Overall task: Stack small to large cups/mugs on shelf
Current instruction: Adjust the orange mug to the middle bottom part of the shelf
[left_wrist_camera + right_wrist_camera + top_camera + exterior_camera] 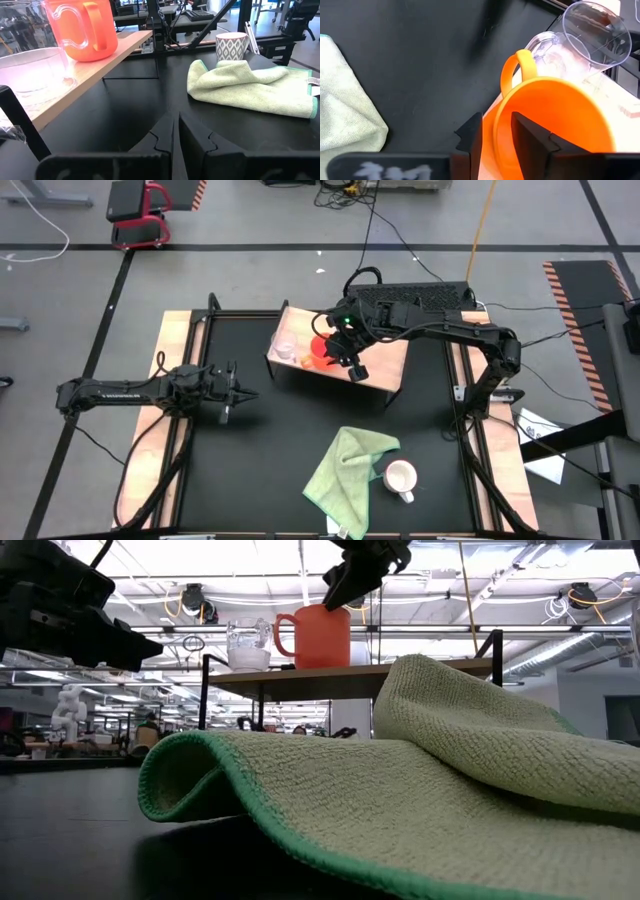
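My right gripper (497, 137) is straddling the orange mug's (555, 125) rim on the shelf (385, 365), one finger inside, one outside, narrowing on the wall. The glass cup (585, 37) is sitting just beyond it. My left gripper (232, 392) is waiting pinched closed, well apart.

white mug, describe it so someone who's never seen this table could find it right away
On the black tabletop, look to the near edge on the right arm's side, away from the wooden shelf. A crumpled light green cloth lies there, and the white mug stands right beside it. It is the only cup off the shelf, white with a grey patterned outside.
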